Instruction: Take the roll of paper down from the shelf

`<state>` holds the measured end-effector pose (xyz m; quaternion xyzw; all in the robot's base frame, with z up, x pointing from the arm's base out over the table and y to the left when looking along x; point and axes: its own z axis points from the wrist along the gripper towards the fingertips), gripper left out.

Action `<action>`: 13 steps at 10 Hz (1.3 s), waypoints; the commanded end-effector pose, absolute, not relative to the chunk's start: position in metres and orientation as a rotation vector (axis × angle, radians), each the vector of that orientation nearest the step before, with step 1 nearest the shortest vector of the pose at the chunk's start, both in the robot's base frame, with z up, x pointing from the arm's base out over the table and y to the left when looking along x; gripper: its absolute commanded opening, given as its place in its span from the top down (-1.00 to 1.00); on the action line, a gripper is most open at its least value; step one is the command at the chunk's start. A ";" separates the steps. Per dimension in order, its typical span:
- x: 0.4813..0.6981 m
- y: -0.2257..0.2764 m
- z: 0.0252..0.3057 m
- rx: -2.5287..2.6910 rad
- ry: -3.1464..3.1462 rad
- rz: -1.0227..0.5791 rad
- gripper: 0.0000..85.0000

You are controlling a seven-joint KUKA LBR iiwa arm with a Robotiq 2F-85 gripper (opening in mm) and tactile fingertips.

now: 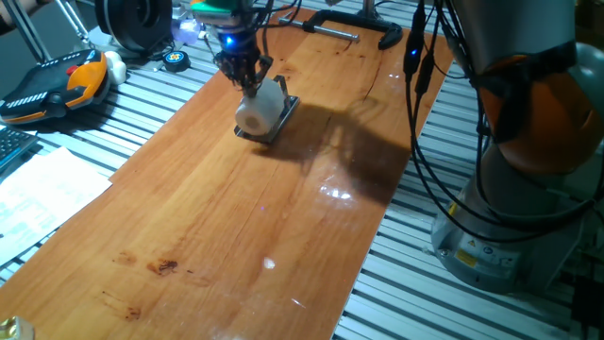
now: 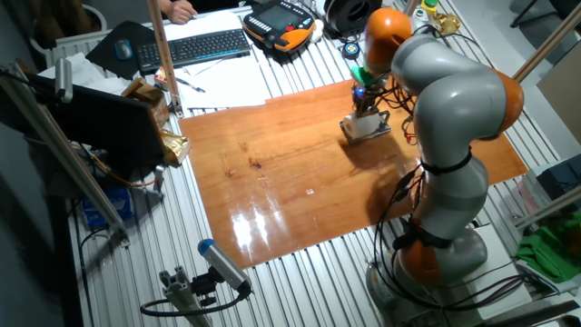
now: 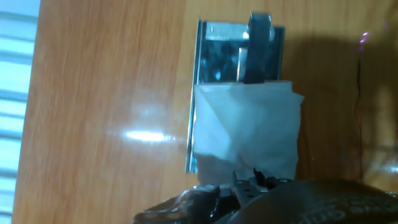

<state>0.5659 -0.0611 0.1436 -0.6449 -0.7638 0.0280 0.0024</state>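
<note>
The roll of paper (image 1: 259,110) is white and lies on the shelf (image 1: 280,124), a low dark metal stand on the far part of the wooden board. My gripper (image 1: 250,83) comes down on the roll from above. In the hand view the roll (image 3: 245,134) fills the middle, with the shiny shelf (image 3: 217,56) beneath and beyond it. The fingers are shut together, not around the roll. The roll's lower side still rests on the shelf. In the other fixed view the roll (image 2: 365,124) is partly hidden by the arm.
A black clamp (image 1: 354,24) lies at the board's far end. An orange-black teach pendant (image 1: 57,83) and white paper sheets (image 1: 42,189) are at the left. The arm's base (image 1: 510,236) and cables (image 1: 420,113) stand at the right.
</note>
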 end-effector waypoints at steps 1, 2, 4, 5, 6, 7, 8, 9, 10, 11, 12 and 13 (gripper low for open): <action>0.564 -0.038 0.145 -2.030 -2.396 0.092 0.98; 0.563 -0.030 0.146 -2.032 -2.391 0.095 0.98; 0.564 -0.032 0.145 -2.040 -2.374 0.102 0.98; 0.562 -0.029 0.146 -2.042 -2.367 0.071 0.98; 0.557 -0.014 0.148 -2.084 -2.348 0.110 0.98; 0.553 -0.003 0.149 -2.108 -2.324 0.114 0.98; 0.548 0.006 0.149 -2.125 -2.306 0.113 0.98; 0.544 0.012 0.148 -2.135 -2.290 0.103 0.98; 0.542 0.014 0.144 -2.141 -2.293 0.107 0.98; 0.544 0.011 0.143 -2.141 -2.295 0.114 0.98; 0.547 0.006 0.143 -2.129 -2.300 0.110 0.98; 0.549 0.003 0.143 -2.122 -2.295 0.087 0.95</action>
